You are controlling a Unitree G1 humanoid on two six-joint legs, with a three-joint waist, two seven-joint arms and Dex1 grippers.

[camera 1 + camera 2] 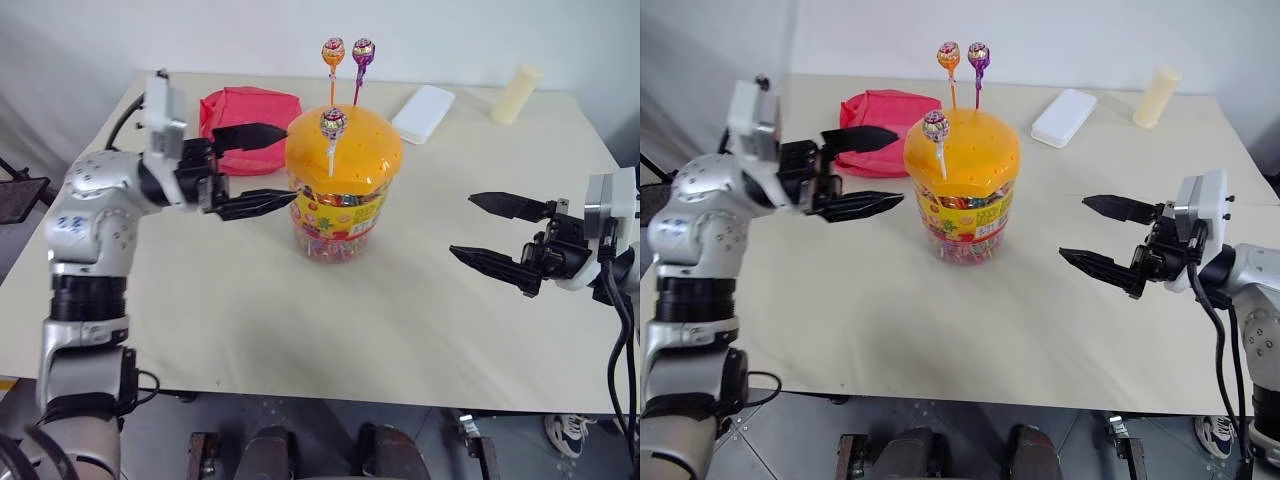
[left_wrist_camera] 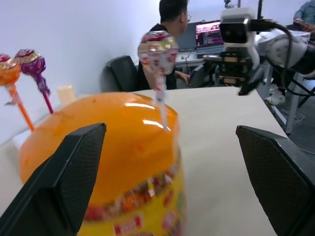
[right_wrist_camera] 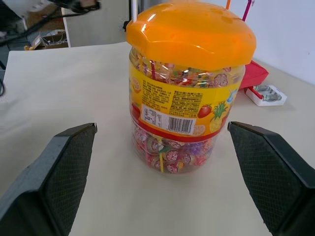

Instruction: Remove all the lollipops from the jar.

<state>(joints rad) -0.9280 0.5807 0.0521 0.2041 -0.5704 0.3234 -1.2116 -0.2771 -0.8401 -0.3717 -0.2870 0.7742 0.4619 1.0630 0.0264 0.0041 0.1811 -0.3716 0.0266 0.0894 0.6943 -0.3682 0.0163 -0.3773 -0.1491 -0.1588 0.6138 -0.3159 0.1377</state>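
The jar [image 1: 338,205] stands mid-table, a clear tub with a yellow label and a domed orange lid [image 1: 345,152]. Three lollipops stick up from the lid: an orange-wrapped one [image 1: 332,50] and a purple one [image 1: 363,50] at the back, a multicolour one [image 1: 333,122] at the front. My left gripper [image 1: 288,165] is open just left of the lid, level with it, pointing at it. Its fingers [image 2: 64,182] frame the lid and the front lollipop [image 2: 157,49]. My right gripper [image 1: 461,224] is open, well to the right of the jar [image 3: 187,108] and aimed at it.
A red pouch [image 1: 245,115] lies behind my left gripper. A flat white box [image 1: 423,112] and a pale yellow cylinder [image 1: 516,93] sit at the back right. Bare tabletop [image 1: 300,320] stretches in front of the jar. A person [image 2: 172,29] sits at monitors beyond the table.
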